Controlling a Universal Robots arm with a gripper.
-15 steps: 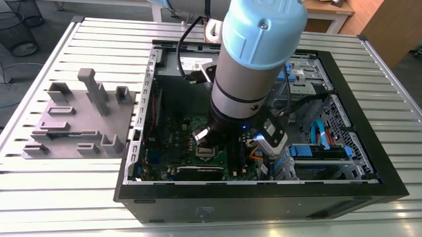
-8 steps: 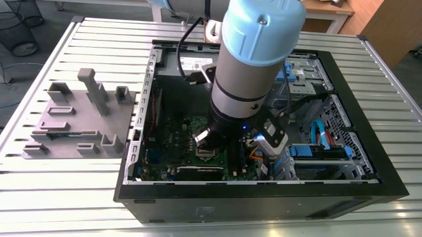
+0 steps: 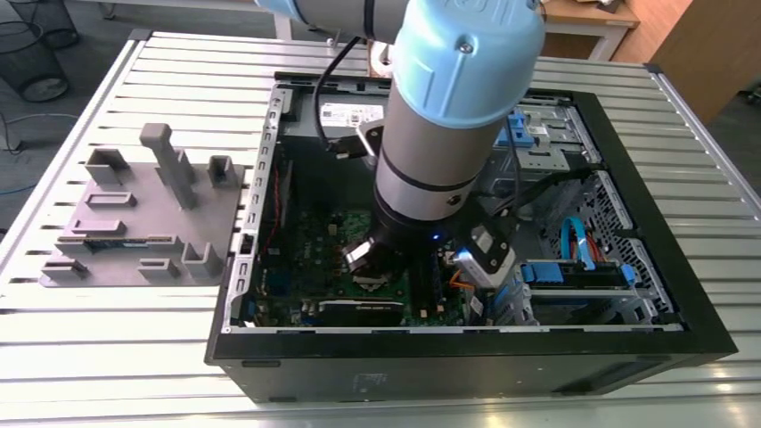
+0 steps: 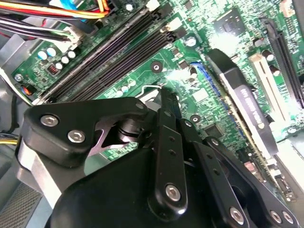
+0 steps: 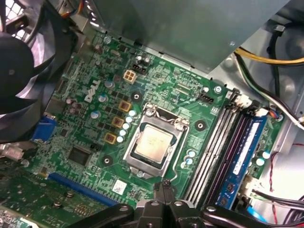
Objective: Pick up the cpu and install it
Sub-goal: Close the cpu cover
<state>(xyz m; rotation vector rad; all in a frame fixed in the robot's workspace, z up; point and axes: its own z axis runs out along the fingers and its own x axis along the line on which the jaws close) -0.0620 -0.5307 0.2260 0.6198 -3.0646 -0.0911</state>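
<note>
Gripper point(image 5: 164, 190): nearest my lens. Its fingertips are pressed together with nothing between them, and it hangs just above the board, near one end of the socket. In the second wrist view the gripper point(image 4: 164, 95) reads the same, clenched and empty.
Cpu point(image 5: 152, 142): lies flat inside the socket point(image 5: 129, 154) with its pale metal lid facing up. It is apart from the gripper.
Cpu handling: I judge it light, thin and rigid. The smooth lid is likely slippery, and the underside contacts are probably easy to damage. I would hold it by two opposite edges and never press on the face.
Cpu heading: it is square, so I see no real long axis. Its edges run parallel to the socket frame and roughly in line with the memory slots point(image 5: 213, 152).
Motherboard point(image 5: 85, 123): green, with capacitors close around the socket.
Fan point(image 5: 19, 71): black, standing at the board's edge.
Arm point(image 3: 446, 134): reaches down into the open computer case point(image 3: 476, 357).
Worktop point(image 3: 119, 339): slatted metal carrying the case, with a grey fixture plate point(image 3: 143, 223) beside it on the exterior view's left.
</note>
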